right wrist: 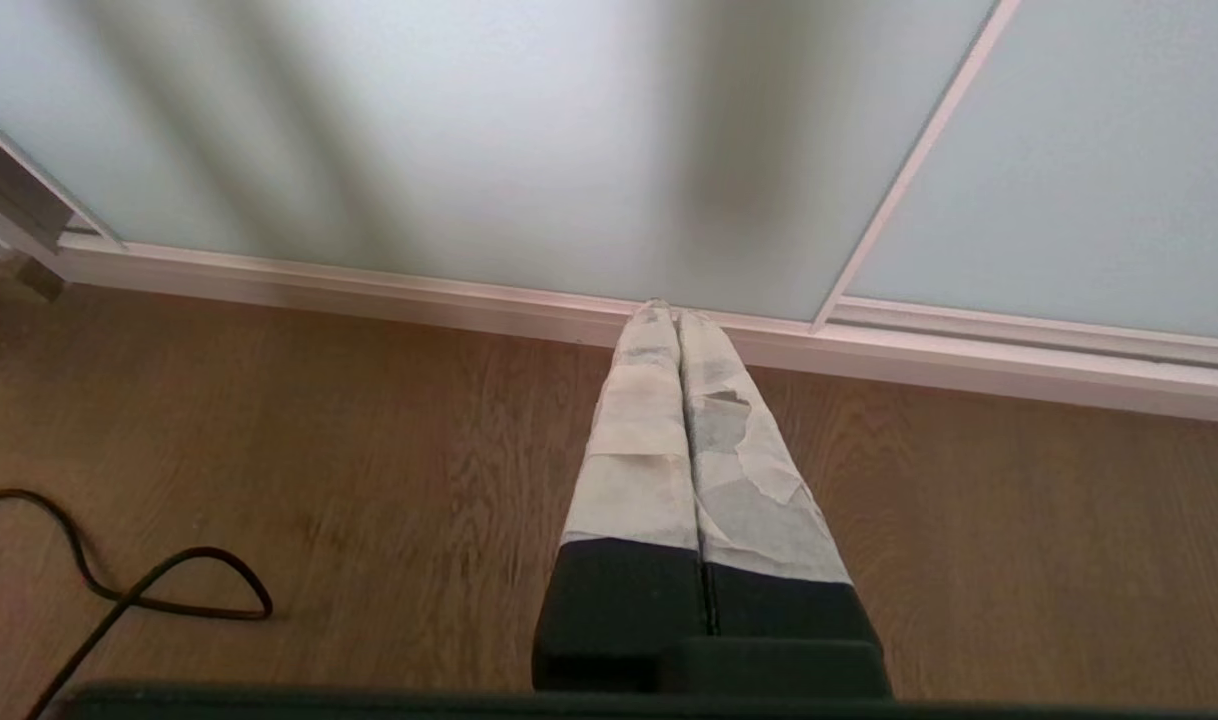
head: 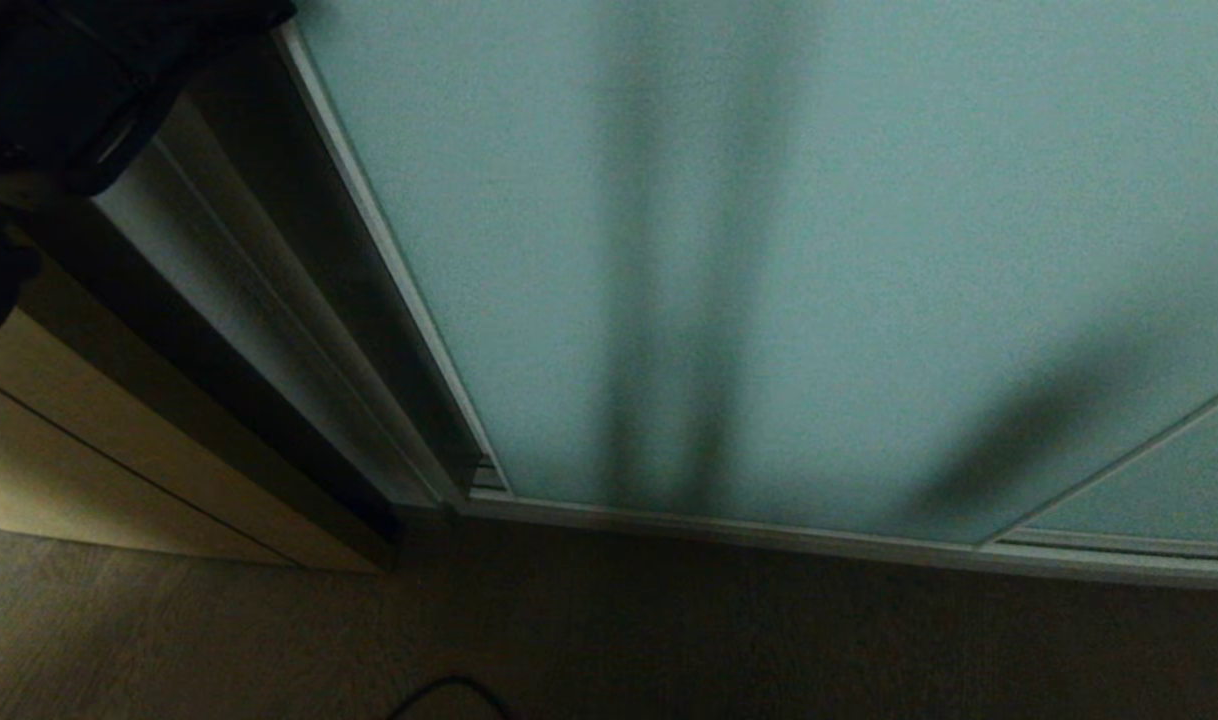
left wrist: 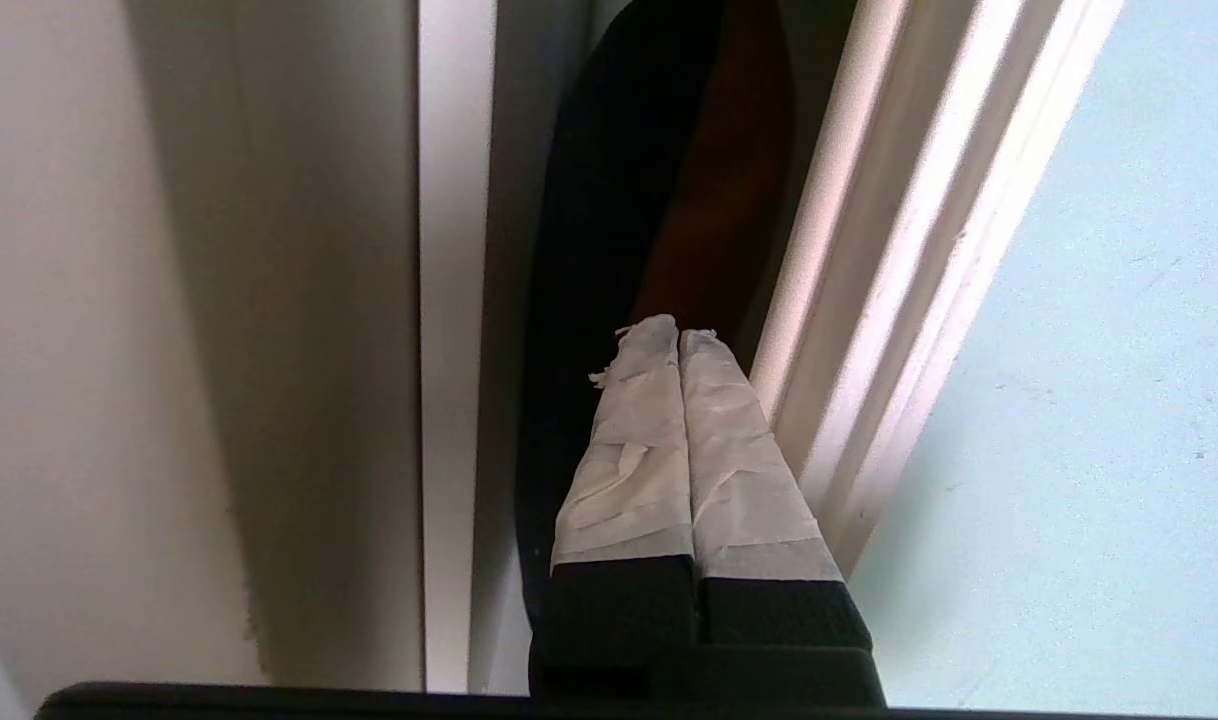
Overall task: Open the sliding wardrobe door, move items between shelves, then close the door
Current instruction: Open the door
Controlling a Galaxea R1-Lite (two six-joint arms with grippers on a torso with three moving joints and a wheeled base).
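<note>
The left end effector (left wrist: 679,335), clenched and empty, points into the dark gap beside the door (left wrist: 1089,400) — the door's upright frame edge just at its 3 o'clock — nearer than the right arm.

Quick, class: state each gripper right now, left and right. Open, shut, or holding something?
Left gripper: shut, holding nothing, beside the sliding wardrobe door frame.
Right gripper: shut, empty, above the floor.

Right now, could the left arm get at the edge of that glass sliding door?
Probably yes. The left gripper, fingers shut, points into the dark gap right beside the door frame, with nothing between them. The right gripper hangs idle over the floor.
</note>
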